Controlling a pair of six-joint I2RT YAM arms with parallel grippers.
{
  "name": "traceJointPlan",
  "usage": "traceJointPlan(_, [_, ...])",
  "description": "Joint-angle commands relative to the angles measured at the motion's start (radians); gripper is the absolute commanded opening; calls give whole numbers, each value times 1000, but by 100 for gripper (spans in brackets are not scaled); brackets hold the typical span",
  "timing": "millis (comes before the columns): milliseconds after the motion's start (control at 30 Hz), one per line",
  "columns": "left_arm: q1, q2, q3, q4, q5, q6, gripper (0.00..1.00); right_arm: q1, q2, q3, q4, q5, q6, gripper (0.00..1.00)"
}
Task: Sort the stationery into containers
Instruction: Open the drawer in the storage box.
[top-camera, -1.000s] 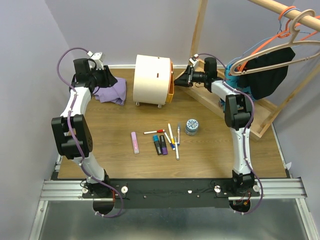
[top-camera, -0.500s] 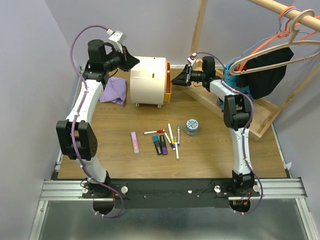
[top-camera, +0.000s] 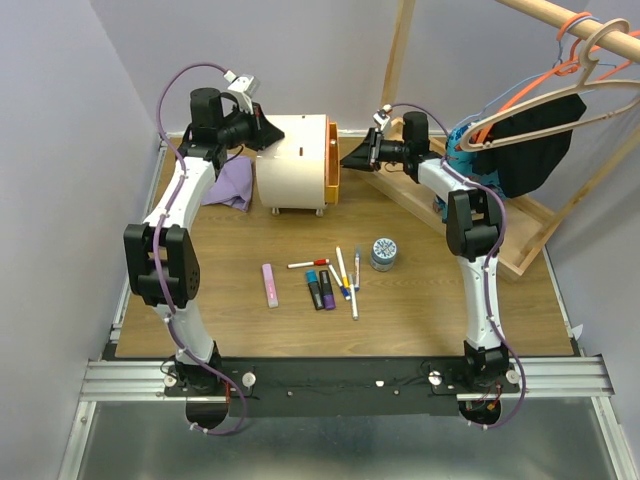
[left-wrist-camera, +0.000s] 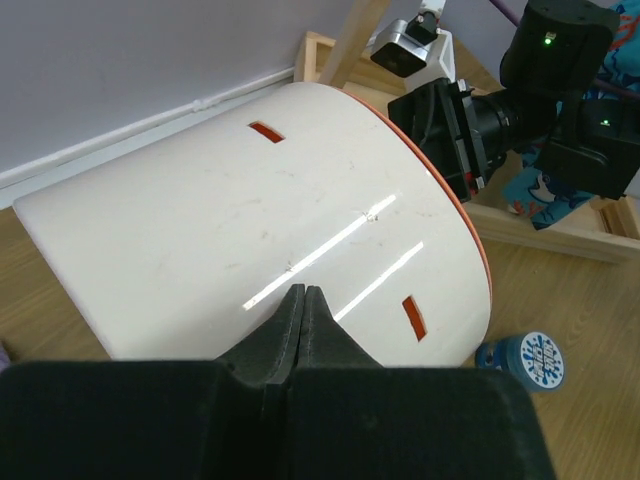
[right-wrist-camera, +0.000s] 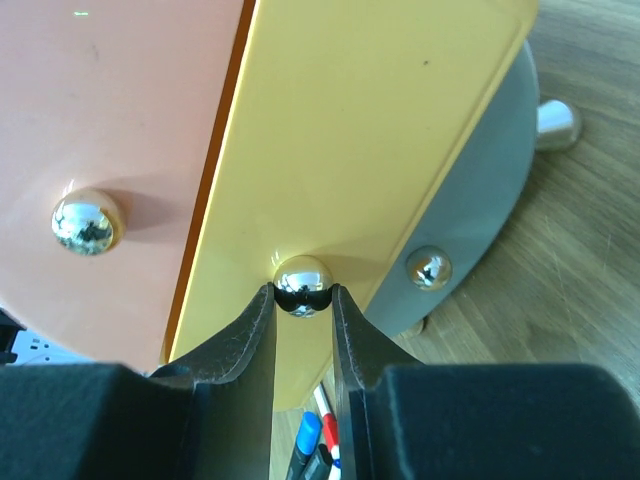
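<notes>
The right gripper (right-wrist-camera: 300, 291) pinches a shiny round knob (right-wrist-camera: 303, 272) on the yellow drawer (right-wrist-camera: 380, 130). A second knob (right-wrist-camera: 86, 220) sits on the pink drawer (right-wrist-camera: 110, 90) at left. Pens (right-wrist-camera: 318, 430) show below.

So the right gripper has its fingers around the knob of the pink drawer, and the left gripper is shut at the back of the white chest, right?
Not quite: the right wrist view shows the right gripper on the knob of the yellow drawer, not the pink drawer. The left gripper is shut at the back of the chest.

Left arm (top-camera: 178, 200) swung onto chest (top-camera: 290, 165), chest slid left
</notes>
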Motion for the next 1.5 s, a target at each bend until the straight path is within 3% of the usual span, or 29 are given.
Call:
traceJointPlan(0, [2,21,-5,-54,-71,34,0,-11,9,4,-34,53,-16,18])
traceJointPlan(1467, [16,24,-60,-94,-116,59,0,-70,-105,-120,-167,130,-96,11])
